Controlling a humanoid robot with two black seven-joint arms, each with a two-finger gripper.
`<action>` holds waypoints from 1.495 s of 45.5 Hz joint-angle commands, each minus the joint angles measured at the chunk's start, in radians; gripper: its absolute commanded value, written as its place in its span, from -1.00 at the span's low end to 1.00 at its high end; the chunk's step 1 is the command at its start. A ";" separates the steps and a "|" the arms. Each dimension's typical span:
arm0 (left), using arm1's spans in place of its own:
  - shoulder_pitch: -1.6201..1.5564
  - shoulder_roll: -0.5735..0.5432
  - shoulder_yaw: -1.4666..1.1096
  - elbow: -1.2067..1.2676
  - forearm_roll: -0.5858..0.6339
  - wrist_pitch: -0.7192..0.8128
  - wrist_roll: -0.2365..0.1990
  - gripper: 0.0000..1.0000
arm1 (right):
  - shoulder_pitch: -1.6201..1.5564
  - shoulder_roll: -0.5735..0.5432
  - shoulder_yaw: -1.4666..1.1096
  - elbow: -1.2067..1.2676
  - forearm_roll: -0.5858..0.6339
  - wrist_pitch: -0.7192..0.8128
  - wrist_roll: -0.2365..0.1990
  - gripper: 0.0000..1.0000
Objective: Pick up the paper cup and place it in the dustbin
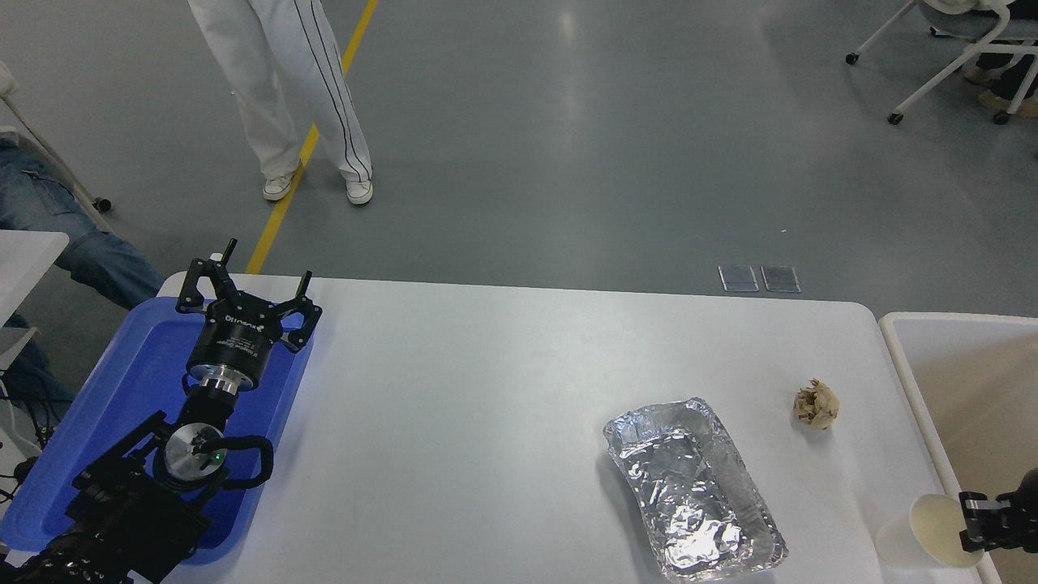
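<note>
1. Two black arms show: the left end effector (261,277) is parked over the blue tray (97,405) at the worktop's left, its fingers spread wide with nothing between them.
2. At the lower right edge, the right end effector (973,521) grips the rim of the paper cup (928,531); only its fingertips enter the view.
3. That cup is smooth white paper with tapered sides; it is upright, its round, cream-coloured mouth facing up. It sits at the worktop's near right corner, just beside the dustbin (908,365); whether it touches the surface cannot be told.
4. This dustbin is a large white plastic bin with a rounded rim and a plain beige inside, standing against the right end of the worktop (486,389), which is matt white with rounded corners.
5. Near the cup, to its left, lies a crinkled silver foil tray (693,491), rectangular and dented. Beyond the cup sits a crumpled brown paper ball (816,404), close to the bin's rim.
6. Behind the worktop, a person (292,97) in white trousers stands on the grey floor by a yellow line (304,154).
</note>
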 commanded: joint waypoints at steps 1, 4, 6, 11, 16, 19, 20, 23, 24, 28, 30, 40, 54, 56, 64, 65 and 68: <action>0.000 0.000 0.000 0.000 0.000 0.000 0.000 1.00 | 0.156 -0.012 -0.013 0.048 -0.079 0.178 0.001 -1.00; 0.000 0.000 0.000 0.000 0.000 0.000 0.000 1.00 | 0.207 -0.007 -0.022 0.059 -0.081 0.256 0.001 -1.00; 0.000 0.000 0.000 0.000 0.000 0.000 0.000 1.00 | 0.241 -0.007 -0.030 0.064 -0.081 0.310 0.001 -1.00; 0.000 0.000 0.000 0.000 0.000 0.000 0.000 1.00 | 0.327 -0.009 -0.034 0.065 -0.081 0.342 0.001 -1.00; -0.002 0.000 0.000 0.000 0.000 0.000 0.000 1.00 | 0.413 -0.012 -0.062 0.068 -0.082 0.342 0.001 -1.00; -0.002 0.000 0.000 0.000 0.000 0.000 0.000 1.00 | 0.475 -0.009 -0.096 0.076 -0.082 0.342 0.001 -1.00; -0.002 0.000 0.000 0.000 0.000 0.000 0.000 1.00 | 0.498 -0.007 -0.108 0.080 -0.082 0.342 0.001 -1.00; 0.000 0.000 0.000 0.000 0.000 0.000 0.000 1.00 | 0.566 -0.004 -0.129 0.097 -0.084 0.342 0.000 -1.00; -0.002 0.000 0.000 0.001 0.000 0.000 0.000 1.00 | 0.586 -0.003 -0.137 0.100 -0.085 0.342 0.000 -1.00; 0.000 0.000 0.000 0.001 0.000 0.000 0.000 1.00 | 0.661 0.019 -0.169 0.100 -0.095 0.342 0.000 -1.00; 0.000 0.000 0.000 0.001 0.000 0.000 0.000 1.00 | 0.690 0.033 -0.189 0.100 -0.099 0.342 0.000 -1.00; 0.000 0.000 0.000 0.000 0.000 0.000 0.000 1.00 | 0.805 0.146 -0.269 0.110 -0.101 0.342 0.000 -1.00; 0.000 0.000 0.000 0.000 0.000 0.000 0.002 1.00 | 0.881 0.157 -0.303 0.110 -0.102 0.342 0.000 -1.00; 0.000 0.000 0.000 0.000 0.000 0.000 0.000 1.00 | 0.891 0.157 -0.304 0.111 -0.102 0.342 0.000 -1.00; 0.000 0.000 0.000 0.000 0.000 0.000 0.000 1.00 | 0.913 0.155 -0.309 0.111 -0.102 0.342 0.000 -1.00; 0.000 0.000 0.000 0.000 0.000 0.000 0.002 1.00 | 0.913 0.155 -0.309 0.110 -0.102 0.342 0.000 -1.00; 0.000 0.000 0.000 0.000 0.000 0.000 0.000 1.00 | 0.916 0.154 -0.307 0.111 -0.102 0.342 0.000 -1.00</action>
